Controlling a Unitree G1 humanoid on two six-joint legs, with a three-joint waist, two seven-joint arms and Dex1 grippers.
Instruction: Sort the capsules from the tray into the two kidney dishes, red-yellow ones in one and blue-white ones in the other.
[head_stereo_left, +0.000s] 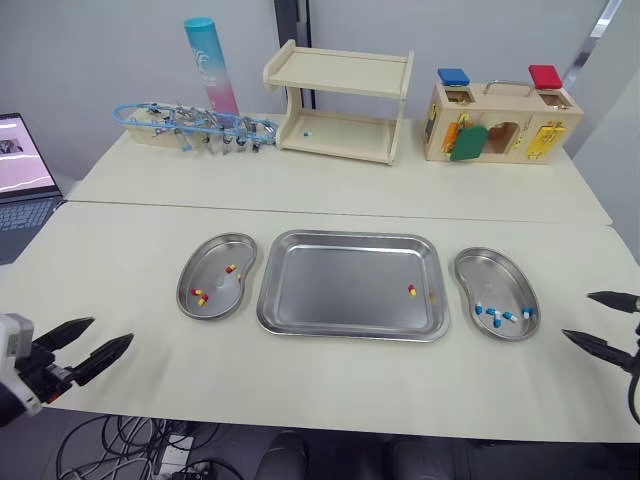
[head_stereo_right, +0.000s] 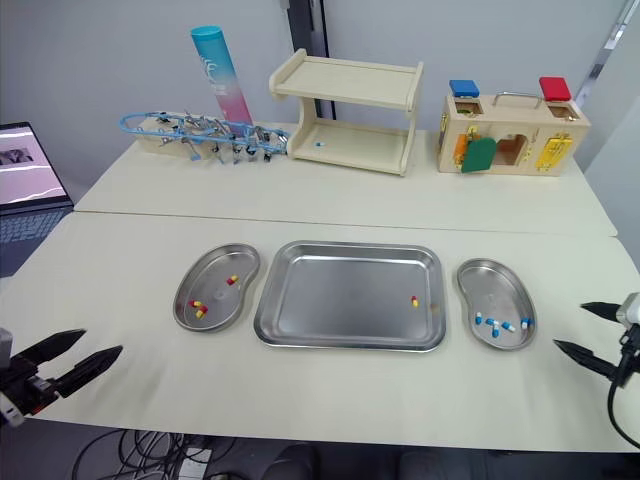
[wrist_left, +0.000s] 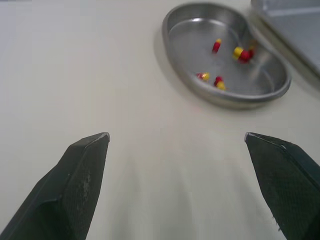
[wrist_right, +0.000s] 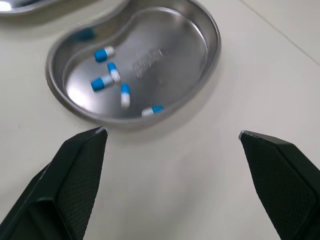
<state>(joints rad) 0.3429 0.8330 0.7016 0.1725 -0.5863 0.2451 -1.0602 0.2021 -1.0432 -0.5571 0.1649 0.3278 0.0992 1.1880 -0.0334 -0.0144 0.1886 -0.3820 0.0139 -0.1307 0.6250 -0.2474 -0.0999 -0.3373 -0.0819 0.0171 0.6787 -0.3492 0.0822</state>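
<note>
One red-yellow capsule (head_stereo_left: 411, 290) lies in the tray (head_stereo_left: 340, 240), near its right edge, in the head view. The left kidney dish (head_stereo_left: 214, 250) and the right kidney dish (head_stereo_left: 497, 268) stand just beside the tray. The left gripper (head_stereo_left: 111, 329) and the right gripper (head_stereo_left: 578, 315) hang at the near edge of the table (head_stereo_left: 330, 200), each with its fingers apart and holding nothing. In the left wrist view, several red-yellow capsules (wrist_left: 218, 82) lie in the left kidney dish. In the right wrist view, several blue-white capsules (wrist_right: 103, 82) lie in the right kidney dish.

Ahead of our left gripper (head_stereo_left: 111, 329) and off to its right we find the left dish (head_stereo_left: 215, 260), with capsules (head_stereo_left: 199, 296) in it. Ahead of our right gripper (head_stereo_left: 578, 315) and off to its left lies the right dish (head_stereo_left: 490, 275), with more capsules (head_stereo_left: 497, 316) in it. Between the dishes sits the tray (head_stereo_left: 340, 285), a lone capsule (head_stereo_left: 411, 290) near its right end.
</note>
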